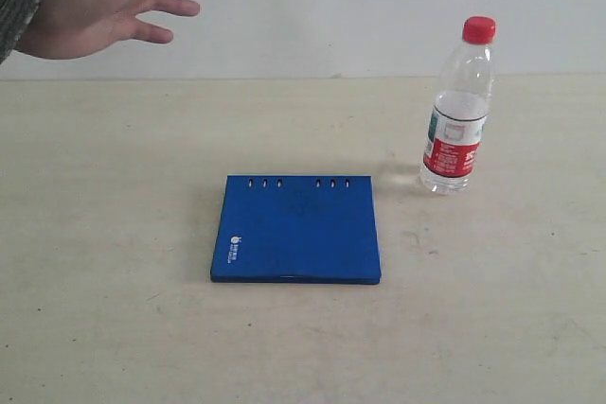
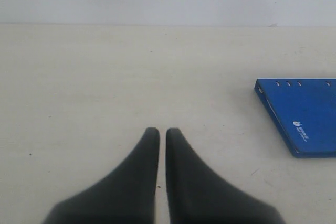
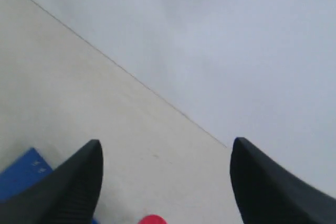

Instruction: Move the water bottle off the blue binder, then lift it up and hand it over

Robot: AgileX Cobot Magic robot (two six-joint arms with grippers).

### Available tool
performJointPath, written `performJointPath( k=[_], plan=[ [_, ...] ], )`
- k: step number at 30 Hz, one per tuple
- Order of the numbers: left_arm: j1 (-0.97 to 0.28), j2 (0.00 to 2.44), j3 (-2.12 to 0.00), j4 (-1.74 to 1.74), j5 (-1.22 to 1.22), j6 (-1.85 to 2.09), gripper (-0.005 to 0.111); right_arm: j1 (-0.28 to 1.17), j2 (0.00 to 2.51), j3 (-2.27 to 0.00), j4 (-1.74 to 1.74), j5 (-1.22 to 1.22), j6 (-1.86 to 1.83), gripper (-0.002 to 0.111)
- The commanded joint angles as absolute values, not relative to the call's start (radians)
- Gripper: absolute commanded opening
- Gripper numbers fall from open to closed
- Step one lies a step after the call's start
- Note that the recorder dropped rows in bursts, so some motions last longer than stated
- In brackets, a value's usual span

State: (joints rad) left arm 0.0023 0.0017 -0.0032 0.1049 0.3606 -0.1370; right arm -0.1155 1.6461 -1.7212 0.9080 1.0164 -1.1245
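Pale beige tabletop (image 1: 114, 328) with faint scuffs, plain white wall (image 1: 331, 7) behind, soft even light

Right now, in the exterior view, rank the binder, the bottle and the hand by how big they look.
1. binder: covers the most of the picture.
2. hand: nearly as much, but cut off by the frame edge, so its rank against the binder is unsure.
3. bottle: tallest, yet narrow; least area.
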Motion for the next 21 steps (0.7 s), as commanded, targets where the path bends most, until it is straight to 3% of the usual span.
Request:
performJointPath(
  k=[1, 4, 14, 21],
  plan=[
    [-0.001, 0.0, 0.0, 0.094, 0.356, -0.133, 0.004, -0.111, 1.548, -1.737, 0.952, 1.221, -0.958, 0.061],
    [-0.001, 0.0, 0.0, 0.094, 0.356, -0.133, 0.004, -0.05, 1.506, -1.696, 0.892, 1.221, -0.804, 0.061],
    [-0.001, 0.0, 0.0, 0.094, 0.356, -0.133, 0.004, 0.316, 1.547, -1.387, 0.698, 1.221, -0.886, 0.061],
    [-0.001, 0.0, 0.0, 0.124, 0.242, -0.155, 0.004, 0.502, 1.568, -1.116, 0.681, 0.759, -0.979, 0.061]
  ],
)
